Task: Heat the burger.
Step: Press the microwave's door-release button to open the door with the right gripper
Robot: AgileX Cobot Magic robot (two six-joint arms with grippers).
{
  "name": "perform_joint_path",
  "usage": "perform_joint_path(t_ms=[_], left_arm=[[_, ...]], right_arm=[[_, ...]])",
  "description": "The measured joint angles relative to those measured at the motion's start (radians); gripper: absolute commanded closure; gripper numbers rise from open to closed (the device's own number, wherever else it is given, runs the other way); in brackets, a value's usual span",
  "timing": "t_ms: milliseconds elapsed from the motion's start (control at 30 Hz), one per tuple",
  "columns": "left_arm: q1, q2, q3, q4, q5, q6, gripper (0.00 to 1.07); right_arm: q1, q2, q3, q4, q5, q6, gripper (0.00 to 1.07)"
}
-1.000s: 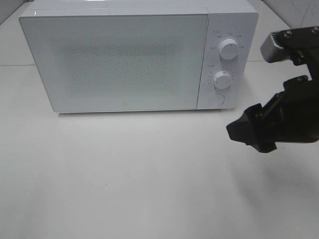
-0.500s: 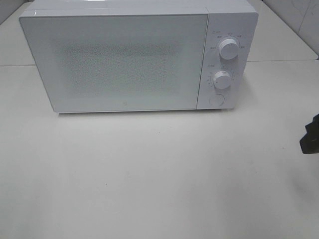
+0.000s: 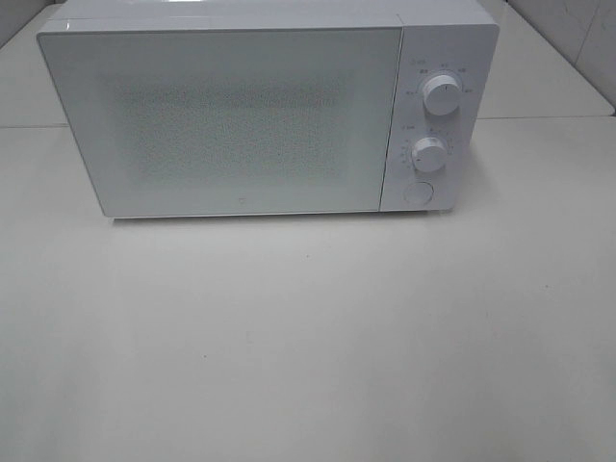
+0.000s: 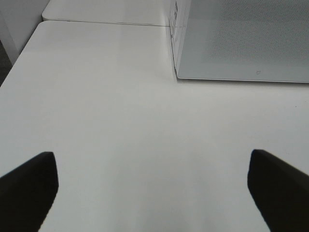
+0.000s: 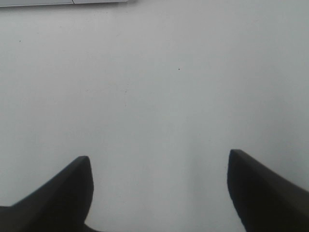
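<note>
From up high, a white microwave [image 3: 241, 106] sits at the back of a white table [image 3: 308, 337]. Its door [image 3: 231, 120] is shut. The door has a cloudy, dotted window, so I cannot see inside. On the right side of the microwave there is a top knob [image 3: 442, 94], a lower knob [image 3: 429, 154] and a round button [image 3: 417, 192] under them. No arm shows in this view. The burger is not here either. It may be inside the microwave or somewhere off the picture; I cannot tell which.

From the left wrist, the left gripper [image 4: 151, 166] is wide open, with only bare table between its two dark fingers. It holds nothing. One corner of the microwave and part of its door show farther off, well apart from the fingers.

From the right wrist, the right gripper [image 5: 158, 157] is open too, and empty. Bare table lies under it. A thin grey strip at the far edge looks like the bottom of the microwave.

I think this is a waiting spot in the job: both hands are free and away from the microwave. If the burger is already inside, the next move needs one hand to reach a knob and turn it gently. If it is not inside, a hand must first open the door, maybe by pressing the round button, and then fetch the burger.
</note>
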Motion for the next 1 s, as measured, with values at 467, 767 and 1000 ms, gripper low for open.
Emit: perform_joint_path(t_ms=[467, 767, 1000], left_arm=[[0.0, 0.0, 0.0, 0.0, 0.0, 0.0, 0.07], [0.0, 0.0, 0.0, 0.0, 0.0, 0.0, 0.07], [0.0, 0.0, 0.0, 0.0, 0.0, 0.0, 0.07]], right_arm=[[0.0, -0.47, 0.052, -0.06, 0.093, -0.056, 0.31], [0.0, -0.573, 0.053, -0.062, 0.101, -0.057, 0.31], [0.0, -0.573, 0.053, -0.062, 0.101, -0.057, 0.31]])
